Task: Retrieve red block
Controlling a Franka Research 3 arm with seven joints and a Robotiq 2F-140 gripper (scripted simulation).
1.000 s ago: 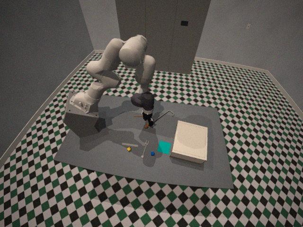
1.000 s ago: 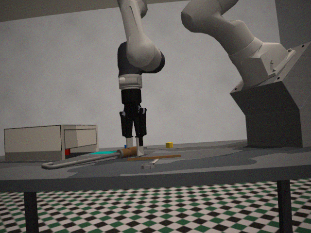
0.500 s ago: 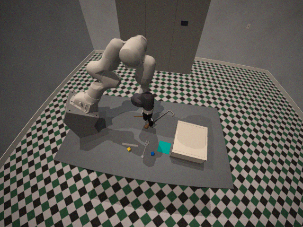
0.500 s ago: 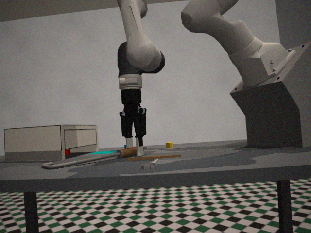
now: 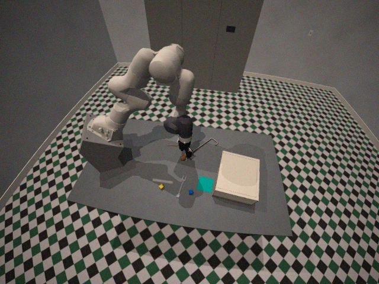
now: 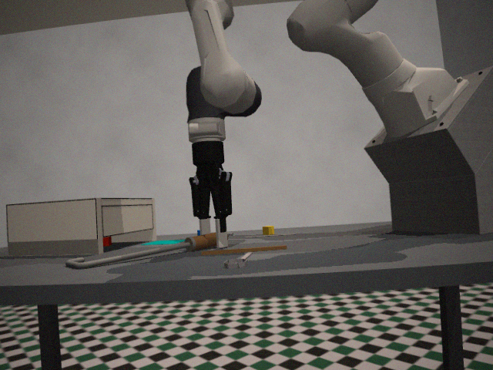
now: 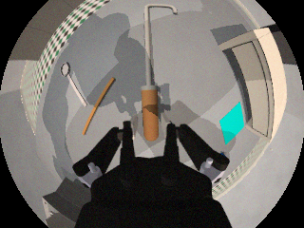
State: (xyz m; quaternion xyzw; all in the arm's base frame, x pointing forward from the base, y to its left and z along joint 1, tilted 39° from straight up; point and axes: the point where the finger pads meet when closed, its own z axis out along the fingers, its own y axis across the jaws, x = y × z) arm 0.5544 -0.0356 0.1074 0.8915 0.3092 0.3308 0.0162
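Top view, read as a clock face centred on my hand point(image 5: 186, 155) point(image 6: 212, 234) point(image 7: 149, 125), with twelve at the picture's upper edge; objects are listed from near to far. My hand points down at the table point(image 5: 137, 202) point(image 6: 318, 274) point(image 7: 190, 47), its fingers partly open, about a third of the way. They straddle the brown handle point(image 5: 183, 157) point(image 6: 202, 241) point(image 7: 150, 114) of a hooked tool; the wrist view shows gaps on both sides, so I grip nothing. The tool's grey shaft point(image 5: 203, 145) point(image 6: 131, 257) point(image 7: 148, 52) lies on the table, running toward two o'clock and ending in a bent hook. A thin orange stick point(image 5: 173, 145) point(image 6: 246, 250) point(image 7: 97, 104) lies near, at ten o'clock.

Farther out, a pale forked tool point(image 5: 181, 187) and a blue block point(image 5: 190, 191) point(image 6: 198, 232) point(image 7: 222, 154) lie toward six o'clock, the teal square point(image 5: 205, 184) point(image 6: 163, 242) point(image 7: 233, 123) at five. At seven, a yellow block point(image 5: 161, 186) point(image 6: 268, 230) sits beside a pale strip point(image 5: 162, 180).

Well apart, at four o'clock, stands the cream cabinet point(image 5: 237, 177) point(image 6: 51, 223) point(image 7: 276, 85), just beyond the teal square. The exterior view shows part of the red block point(image 6: 107, 241) beneath the cabinet, outside the square; the cabinet hides the rest.
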